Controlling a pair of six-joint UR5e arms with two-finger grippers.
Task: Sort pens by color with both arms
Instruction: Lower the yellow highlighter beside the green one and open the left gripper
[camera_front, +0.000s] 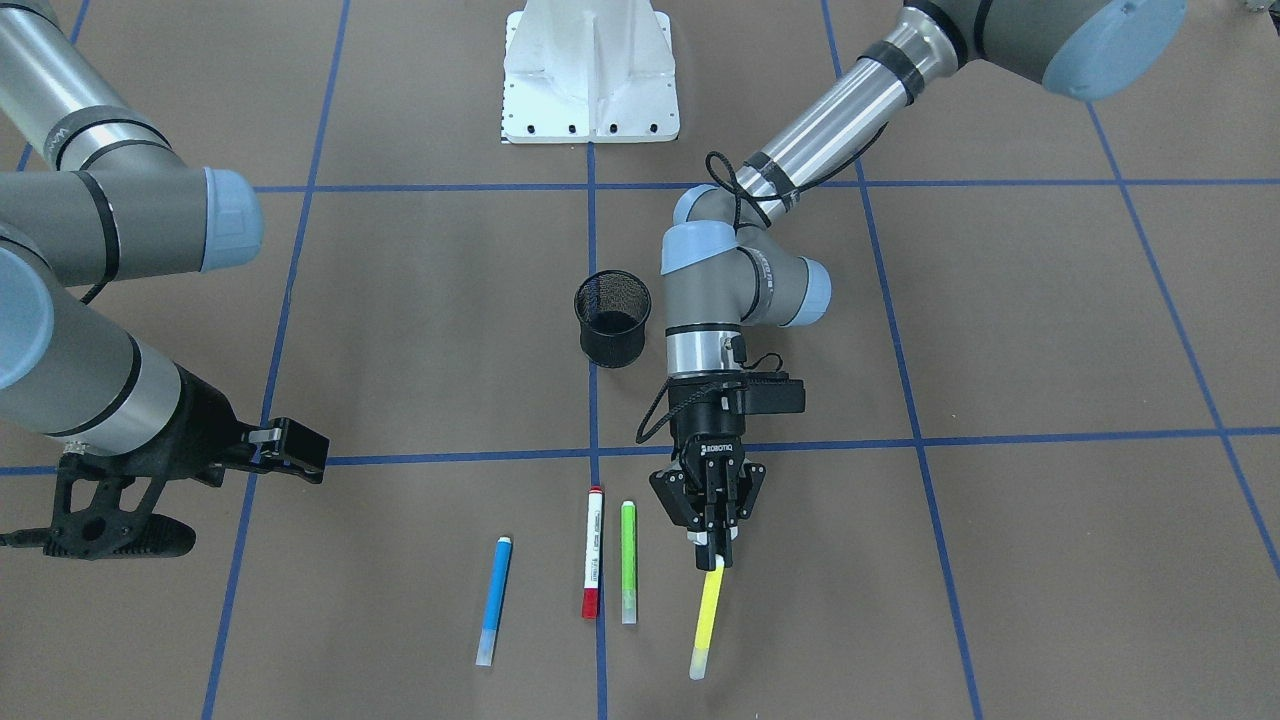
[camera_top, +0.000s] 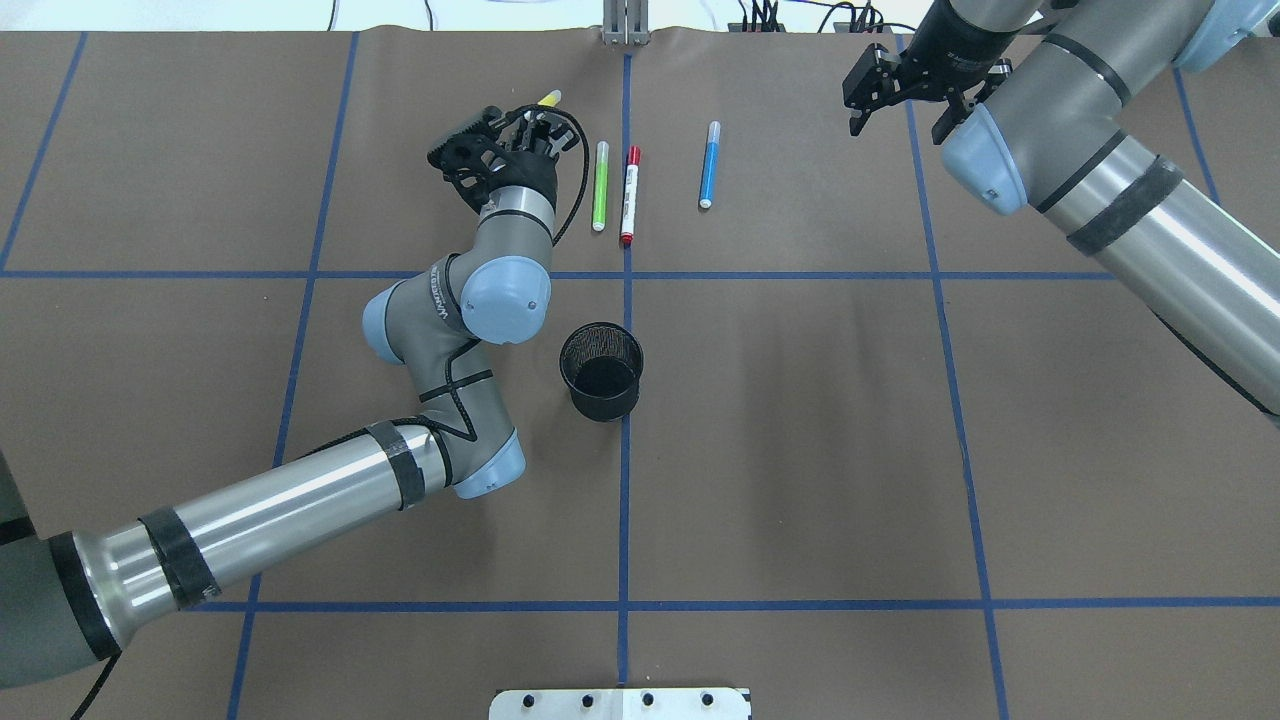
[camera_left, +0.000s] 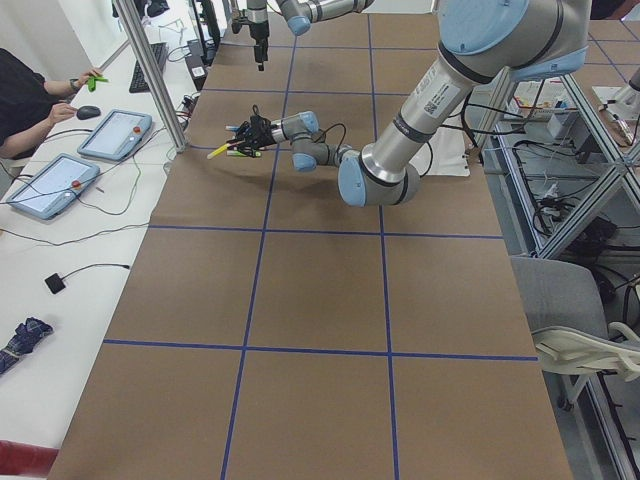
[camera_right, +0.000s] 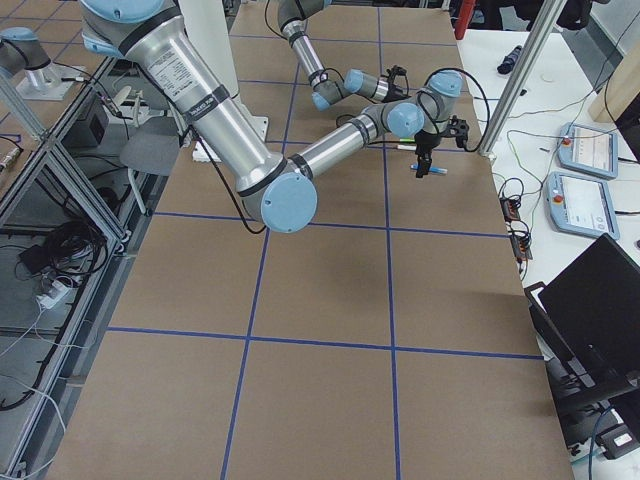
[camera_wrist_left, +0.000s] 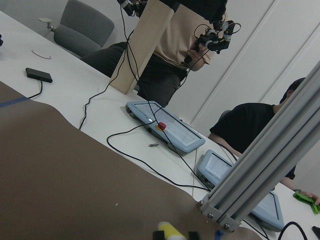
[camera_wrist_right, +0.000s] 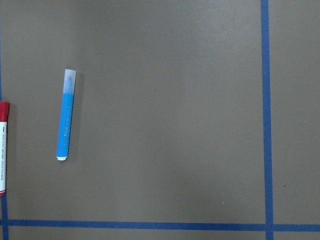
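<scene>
My left gripper (camera_front: 714, 548) is shut on the upper end of the yellow pen (camera_front: 707, 622), which slants down toward the table. It also shows in the overhead view (camera_top: 515, 128), with the yellow pen's end (camera_top: 548, 98) sticking out past it. The lime green pen (camera_front: 628, 562), the red-capped white pen (camera_front: 593, 553) and the blue pen (camera_front: 494, 600) lie side by side on the table beside it. My right gripper (camera_top: 897, 125) hangs open and empty off to the side of the blue pen (camera_top: 709, 164), which the right wrist view shows (camera_wrist_right: 65, 116).
A black mesh cup (camera_top: 600, 370) stands upright near the table's middle, close to my left arm's elbow. The white bolted base (camera_front: 590, 75) sits at the robot's edge. Operators, tablets and cables are beyond the far table edge.
</scene>
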